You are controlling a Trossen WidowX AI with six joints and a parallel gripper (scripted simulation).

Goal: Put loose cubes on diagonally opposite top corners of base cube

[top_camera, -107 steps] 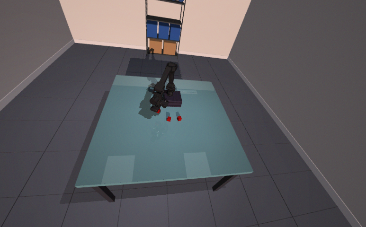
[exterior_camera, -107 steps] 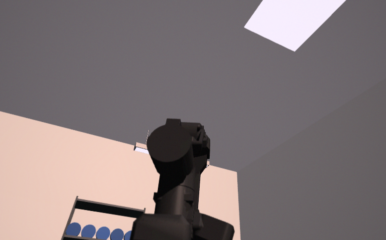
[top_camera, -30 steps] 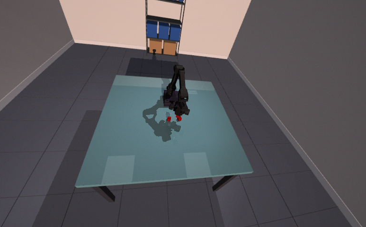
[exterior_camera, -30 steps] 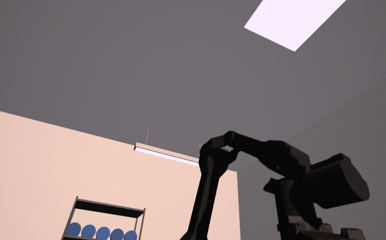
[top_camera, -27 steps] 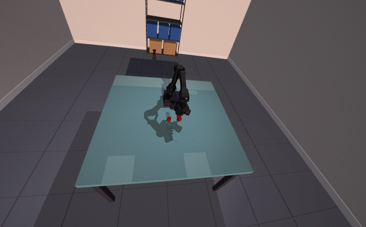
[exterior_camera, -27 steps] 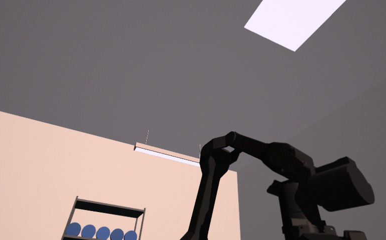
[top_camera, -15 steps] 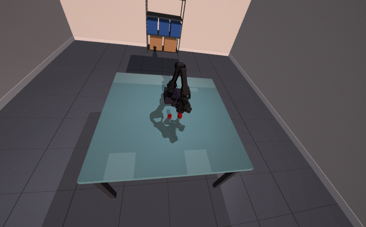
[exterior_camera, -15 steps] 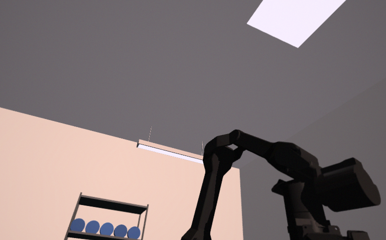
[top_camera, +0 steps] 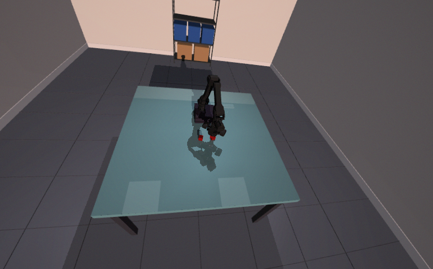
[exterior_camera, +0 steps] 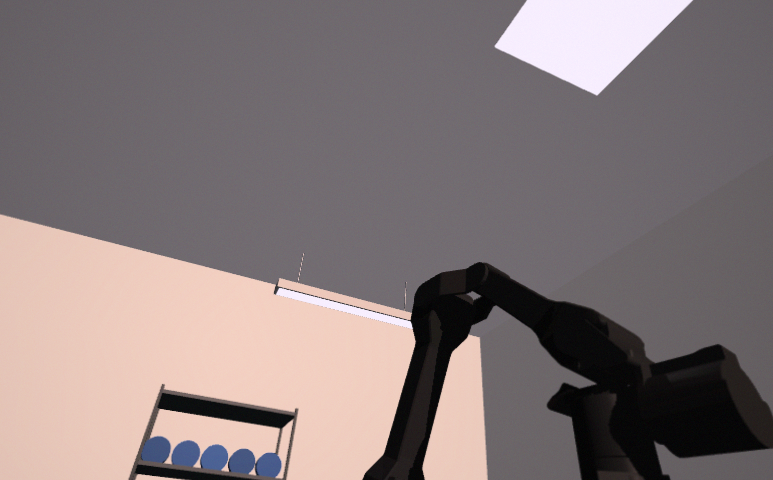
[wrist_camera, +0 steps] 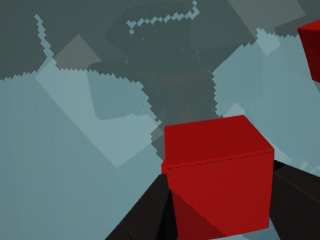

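A red cube (wrist_camera: pixel 217 200) sits between the dark fingers of my gripper (wrist_camera: pixel 215 176) (top_camera: pixel 213 134), which is shut on it. In the wrist view another red cube (wrist_camera: pixel 312 50) is cut off by the right edge. A thin red sliver shows at the held cube's left edge; what it belongs to is unclear. In the top view one red cube (top_camera: pixel 200 138) stands on the table (top_camera: pixel 152 149), left of the gripper. More red (top_camera: pixel 212 138) shows directly below the gripper; I cannot tell whether it is the held cube or one under it. The cubes look alike, so the base cube cannot be told apart.
The arm (top_camera: pixel 218 96) (exterior_camera: pixel 586 344) reaches over the table from its dark base (top_camera: pixel 198 116) toward the front. Its shadow falls in front of the cubes. A shelf (top_camera: pixel 194 42) (exterior_camera: pixel 214 469) with blue and orange boxes stands by the far wall.
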